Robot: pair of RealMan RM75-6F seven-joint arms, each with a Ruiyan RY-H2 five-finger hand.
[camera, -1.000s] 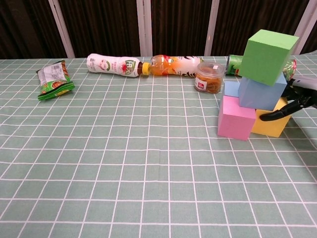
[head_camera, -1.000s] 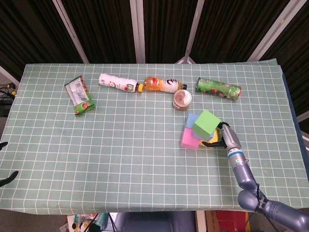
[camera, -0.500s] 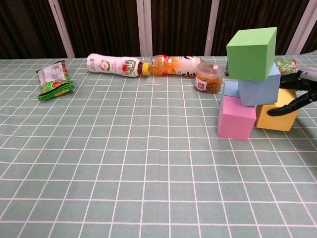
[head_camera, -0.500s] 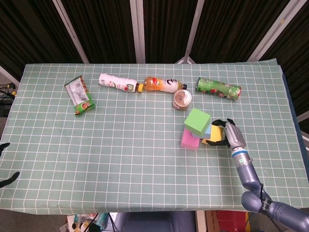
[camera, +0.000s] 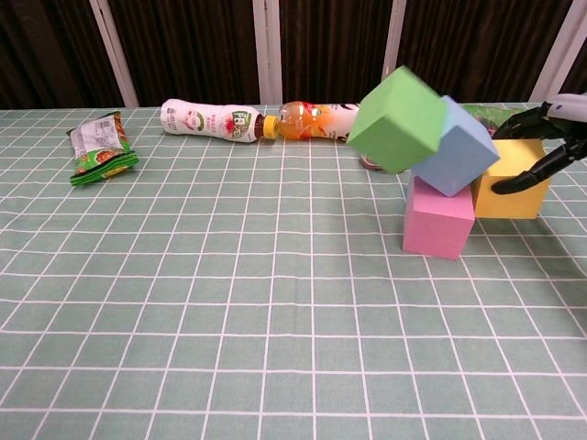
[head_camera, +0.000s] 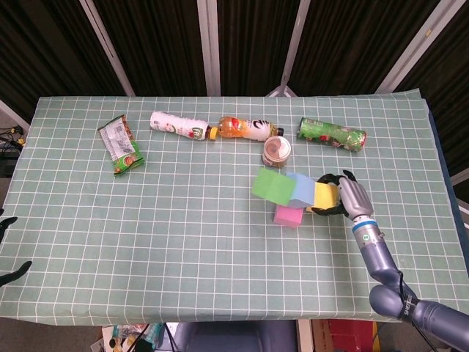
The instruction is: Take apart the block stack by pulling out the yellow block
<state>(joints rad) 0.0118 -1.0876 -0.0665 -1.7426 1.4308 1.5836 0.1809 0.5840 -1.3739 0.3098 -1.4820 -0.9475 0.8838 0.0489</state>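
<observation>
Matte foam cubes are toppling — the chest view is showing the green block [camera: 396, 119] and blue block [camera: 452, 147] tilting left over the pink block [camera: 438, 218], a lean the head view is flattening into a row. The right hand [head_camera: 347, 198] is curling its fingers around the yellow block [head_camera: 324, 196], which is lifted off the checked cloth [head_camera: 183, 220] just right of the pink one. A second ago the yellow block was lying under the blue one and the stack was standing upright; the left hand is showing only in the head view.
</observation>
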